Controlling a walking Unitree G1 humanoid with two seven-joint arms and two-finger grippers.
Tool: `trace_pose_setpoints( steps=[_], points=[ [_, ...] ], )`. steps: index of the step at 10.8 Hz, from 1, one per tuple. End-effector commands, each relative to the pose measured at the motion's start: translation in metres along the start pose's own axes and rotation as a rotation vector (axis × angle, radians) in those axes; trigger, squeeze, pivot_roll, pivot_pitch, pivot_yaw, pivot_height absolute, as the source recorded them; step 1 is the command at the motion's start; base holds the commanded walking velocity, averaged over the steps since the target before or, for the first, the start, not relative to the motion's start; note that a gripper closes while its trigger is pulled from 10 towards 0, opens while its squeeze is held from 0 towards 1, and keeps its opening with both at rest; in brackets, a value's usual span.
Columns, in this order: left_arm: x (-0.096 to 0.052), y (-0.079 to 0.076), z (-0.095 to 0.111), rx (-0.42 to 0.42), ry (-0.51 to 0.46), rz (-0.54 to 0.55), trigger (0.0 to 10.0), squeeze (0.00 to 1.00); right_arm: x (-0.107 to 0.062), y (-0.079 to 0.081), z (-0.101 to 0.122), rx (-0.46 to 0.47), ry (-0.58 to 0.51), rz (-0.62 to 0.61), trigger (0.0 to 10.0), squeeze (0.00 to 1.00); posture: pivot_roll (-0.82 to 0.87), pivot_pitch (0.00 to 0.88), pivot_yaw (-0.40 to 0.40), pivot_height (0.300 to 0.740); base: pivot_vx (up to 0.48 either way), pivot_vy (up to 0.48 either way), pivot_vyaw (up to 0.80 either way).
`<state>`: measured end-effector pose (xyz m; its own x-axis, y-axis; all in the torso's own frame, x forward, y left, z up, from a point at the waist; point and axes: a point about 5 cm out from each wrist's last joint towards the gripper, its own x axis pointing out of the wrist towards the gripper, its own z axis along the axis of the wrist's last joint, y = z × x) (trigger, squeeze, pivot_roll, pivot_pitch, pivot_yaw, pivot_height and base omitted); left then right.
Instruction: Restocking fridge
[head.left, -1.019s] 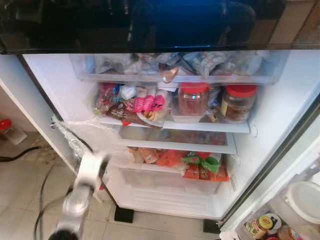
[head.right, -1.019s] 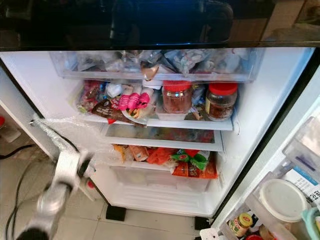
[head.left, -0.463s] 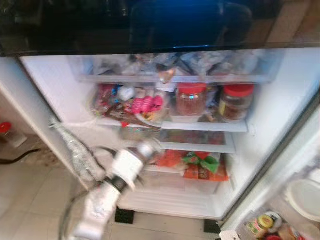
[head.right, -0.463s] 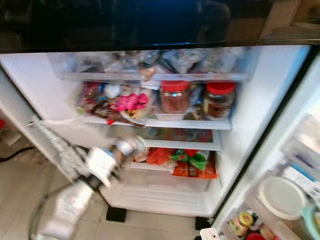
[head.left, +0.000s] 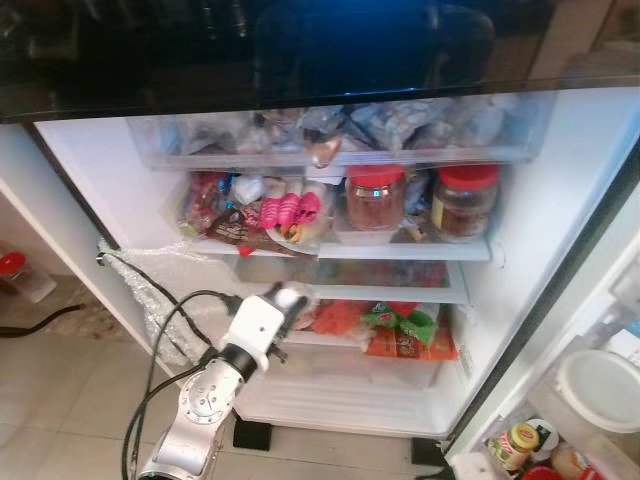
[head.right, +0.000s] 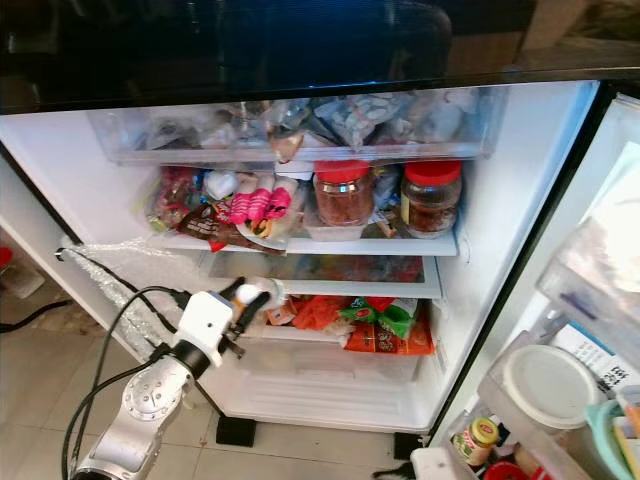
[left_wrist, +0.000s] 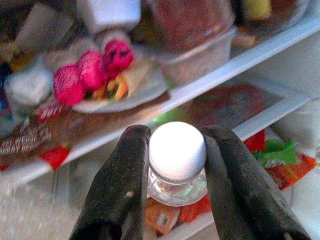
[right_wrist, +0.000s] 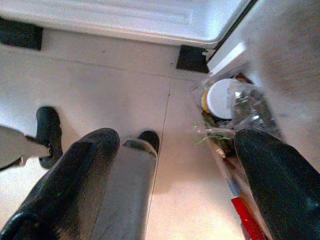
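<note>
Left gripper (left_wrist: 175, 165) clamped on white-capped jar (left_wrist: 177, 156), lower left of fridge (head.left: 560, 240); right gripper (right_wrist: 175, 185) spread, idle. Could snag crowded shelf (head.left: 360, 292), judging by clutter.

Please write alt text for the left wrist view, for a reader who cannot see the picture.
The left gripper holds a small clear jar with a white lid between its two black fingers, in front of the open fridge. Behind it, a white shelf carries a plate with pink items.
</note>
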<state>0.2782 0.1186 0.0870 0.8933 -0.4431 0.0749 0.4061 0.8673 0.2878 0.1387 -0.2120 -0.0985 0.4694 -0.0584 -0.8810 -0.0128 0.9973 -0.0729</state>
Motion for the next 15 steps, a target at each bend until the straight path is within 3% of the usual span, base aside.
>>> trace_pose_setpoints(
  steps=[1, 3, 5, 8, 11, 15],
  points=[
    [-0.001, 0.009, -0.002, 0.016, 0.004, 0.041, 10.0, 0.00, 0.001, 0.005, 0.003, 0.013, -0.012, 0.011, 10.0, 0.00, -0.15, 0.000, 0.084, 0.740, 0.000, 0.000, 0.00],
    [0.000, 0.011, -0.007, -0.017, 0.012, 0.084, 10.0, 0.00, 0.002, 0.002, 0.010, 0.022, -0.026, 0.005, 10.0, 0.00, -0.16, 0.000, 0.085, 0.740, 0.000, 0.000, 0.00],
    [-0.004, 0.028, -0.024, -0.041, 0.077, 0.218, 10.0, 0.00, 0.002, -0.004, 0.019, 0.072, -0.068, -0.029, 10.0, 0.00, -0.18, 0.000, 0.104, 0.740, 0.000, 0.000, 0.00],
    [-0.008, 0.028, -0.026, -0.008, 0.073, 0.208, 10.0, 0.00, 0.002, -0.002, 0.027, 0.114, -0.121, -0.030, 10.0, 0.00, -0.19, 0.000, 0.124, 0.740, 0.000, 0.000, 0.00],
    [-0.002, 0.031, -0.018, -0.011, 0.025, 0.221, 10.0, 0.00, 0.003, -0.005, 0.043, 0.121, -0.186, -0.041, 10.0, 0.00, -0.17, 0.001, 0.122, 0.740, 0.000, 0.000, 0.00],
    [-0.012, 0.059, -0.025, -0.044, 0.063, 0.324, 10.0, 0.00, 0.003, -0.006, 0.045, 0.088, -0.156, -0.046, 10.0, 0.00, -0.17, 0.011, 0.112, 0.740, 0.000, 0.000, 0.00]
  ],
)
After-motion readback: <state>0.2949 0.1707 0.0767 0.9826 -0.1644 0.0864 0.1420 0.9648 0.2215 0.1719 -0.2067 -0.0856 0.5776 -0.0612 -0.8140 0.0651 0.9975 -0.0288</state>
